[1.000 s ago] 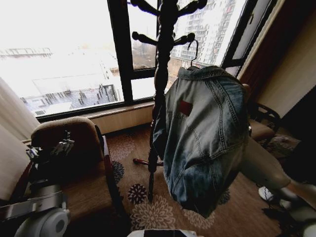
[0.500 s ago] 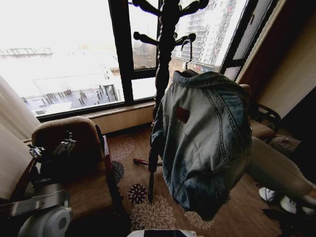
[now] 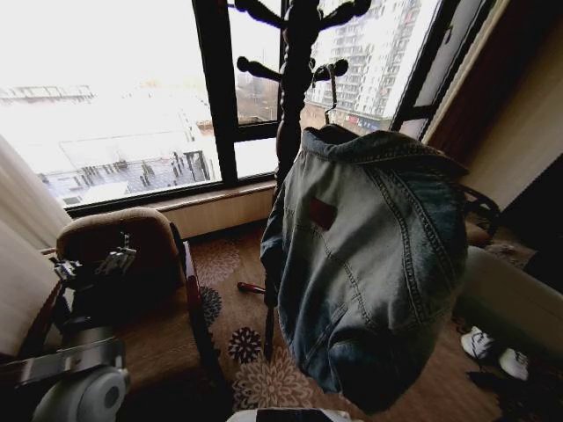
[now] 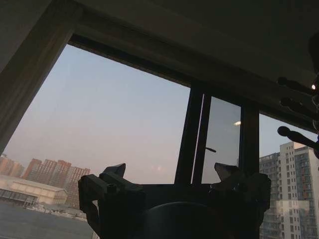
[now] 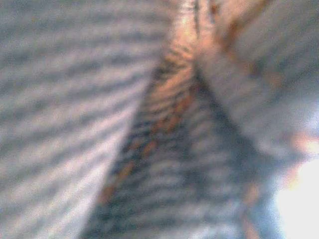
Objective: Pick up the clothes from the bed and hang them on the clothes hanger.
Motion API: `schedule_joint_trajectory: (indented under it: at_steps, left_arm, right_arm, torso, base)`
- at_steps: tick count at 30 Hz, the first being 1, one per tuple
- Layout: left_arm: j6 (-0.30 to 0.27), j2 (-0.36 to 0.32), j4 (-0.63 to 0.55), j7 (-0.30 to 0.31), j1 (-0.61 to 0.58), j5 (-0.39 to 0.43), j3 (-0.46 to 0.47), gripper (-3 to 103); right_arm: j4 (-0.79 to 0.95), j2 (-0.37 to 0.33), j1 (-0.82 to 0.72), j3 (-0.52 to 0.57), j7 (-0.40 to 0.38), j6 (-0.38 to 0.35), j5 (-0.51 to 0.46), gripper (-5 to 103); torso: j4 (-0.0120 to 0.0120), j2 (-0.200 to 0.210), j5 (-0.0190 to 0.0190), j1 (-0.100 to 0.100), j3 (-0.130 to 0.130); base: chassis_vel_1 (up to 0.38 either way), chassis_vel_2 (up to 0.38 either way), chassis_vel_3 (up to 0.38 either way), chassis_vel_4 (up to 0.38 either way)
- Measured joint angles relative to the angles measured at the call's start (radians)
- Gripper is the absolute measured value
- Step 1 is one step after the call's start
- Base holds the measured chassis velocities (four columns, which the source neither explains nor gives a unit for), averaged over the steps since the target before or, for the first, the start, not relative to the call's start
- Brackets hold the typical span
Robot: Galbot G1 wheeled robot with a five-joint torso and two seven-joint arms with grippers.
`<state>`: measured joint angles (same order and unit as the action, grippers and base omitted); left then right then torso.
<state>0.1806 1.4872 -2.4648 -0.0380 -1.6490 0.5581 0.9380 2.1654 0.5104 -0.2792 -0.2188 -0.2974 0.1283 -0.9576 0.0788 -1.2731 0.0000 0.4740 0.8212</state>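
Denim jacket hangs back-out on its black hanger, whose hook sits just beside a coat-stand peg. We'd seat that hook fully before releasing (right tool closed on the hanger). Left tool idles low beside the armchair, fingers apart.

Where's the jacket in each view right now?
Head: jacket hangs centre-right, back towards the camera, just in front of the coat stand.
Left wrist: looks up at the window instead; the stand's pegs poke in at one edge.
Right wrist: jacket fabric, pressed close to the lens.
Shared landmark: the coat stand, head and left wrist.
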Motion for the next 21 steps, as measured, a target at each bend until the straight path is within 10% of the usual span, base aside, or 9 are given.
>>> schedule_joint_trajectory:
  at_steps: [13, 21]
  left_arm:
    - [0.001, -0.004, -0.003, -0.001, 0.001, 0.004, -0.006, 100]
    - [0.002, -0.014, 0.000, -0.001, 0.003, 0.021, 0.009, 100]
  right_arm:
    - [0.065, -0.078, 0.008, 0.022, -0.203, -0.251, 0.019, 21]
    - [-0.006, -0.092, 0.020, 0.018, -0.164, -0.280, 0.024, 21]
  torso:
    - [0.0001, 0.000, 0.0000, 0.000, 0.000]
    - [0.0000, 0.000, 0.0001, 0.000, 0.000]
  base:
    - [0.000, 0.000, 0.000, 0.000]
    - [0.000, 0.000, 0.000, 0.000]
